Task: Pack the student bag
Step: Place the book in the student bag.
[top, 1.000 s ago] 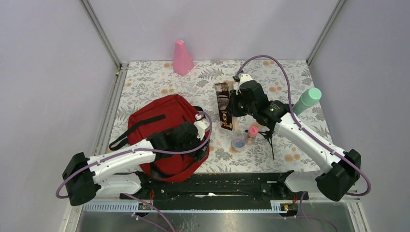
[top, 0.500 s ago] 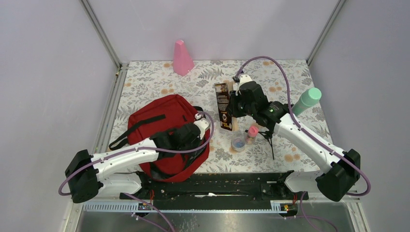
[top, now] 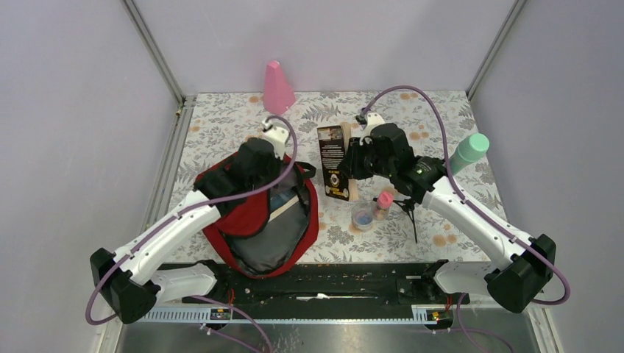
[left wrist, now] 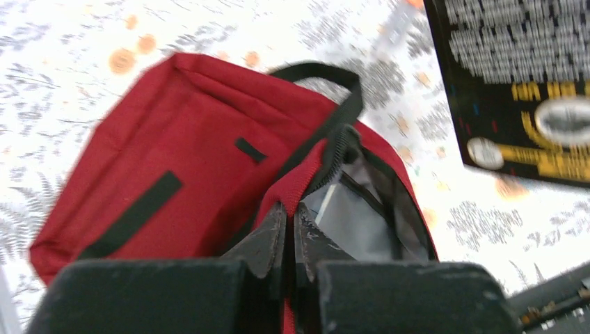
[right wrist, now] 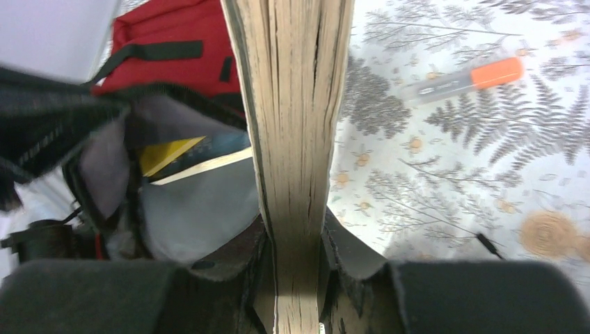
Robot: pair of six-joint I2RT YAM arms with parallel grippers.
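Observation:
The student bag (top: 221, 182) is a dark red backpack with black straps, lying left of centre with its mouth pulled wide and its grey lining (top: 276, 237) showing. My left gripper (left wrist: 292, 209) is shut on the red zipper edge of the opening and holds it up; in the top view the arm's body (top: 254, 163) hides the fingers. My right gripper (right wrist: 296, 236) is shut on a thick black-covered book (top: 333, 162), held on edge just right of the bag's mouth. The book's page edge (right wrist: 299, 104) fills the right wrist view. A yellow item and a flat book (right wrist: 177, 154) lie inside the bag.
A pink cone (top: 278, 88) stands at the back. At the right edge is a green bottle (top: 469, 153). A pink-capped bottle (top: 383, 201), a small round jar (top: 362, 215) and a thin black stand (top: 408, 212) sit below the right arm. An orange-capped marker (right wrist: 463, 80) lies on the floral cloth.
My left gripper closed on the bag's zipper edge and pulled it up and back, opening the bag wide. The right gripper shifted the book slightly left and tilted it toward the bag.

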